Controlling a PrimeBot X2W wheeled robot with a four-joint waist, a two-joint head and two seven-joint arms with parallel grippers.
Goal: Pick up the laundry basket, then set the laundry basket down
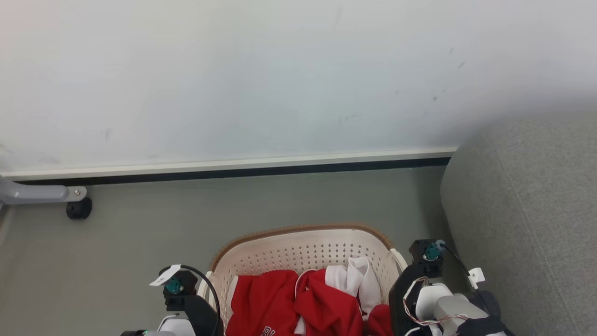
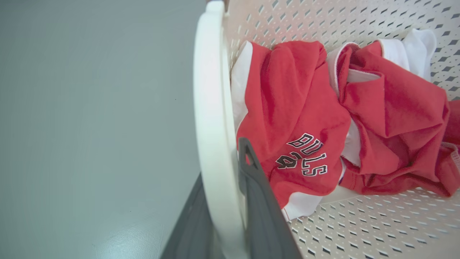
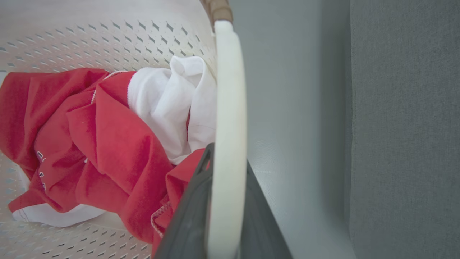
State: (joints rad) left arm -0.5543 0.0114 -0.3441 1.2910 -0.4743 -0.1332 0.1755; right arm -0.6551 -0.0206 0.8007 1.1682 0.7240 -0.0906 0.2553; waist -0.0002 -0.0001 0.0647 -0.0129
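The left gripper [image 2: 223,160] is clenched on the left white loop handle [image 2: 212,108] and the right gripper [image 3: 228,156] on the right white loop handle [image 3: 230,90], each with one dark finger on either side of the loop. Between them is the cream-white perforated plastic laundry basket [image 1: 303,252] with a brown woven-look rim band, holding crumpled red-and-white garments [image 1: 298,298]; contact with the grey floor [image 1: 140,233] cannot be determined. Beyond stands the white wall [image 1: 280,70], with grey fabric-covered furniture [image 1: 527,210] on the right.

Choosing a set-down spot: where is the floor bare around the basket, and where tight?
Bare grey floor lies between the cream perforated plastic laundry basket and the white skirting board, and leftward toward the black caster. Crowded right: grey fabric furniture stands close.
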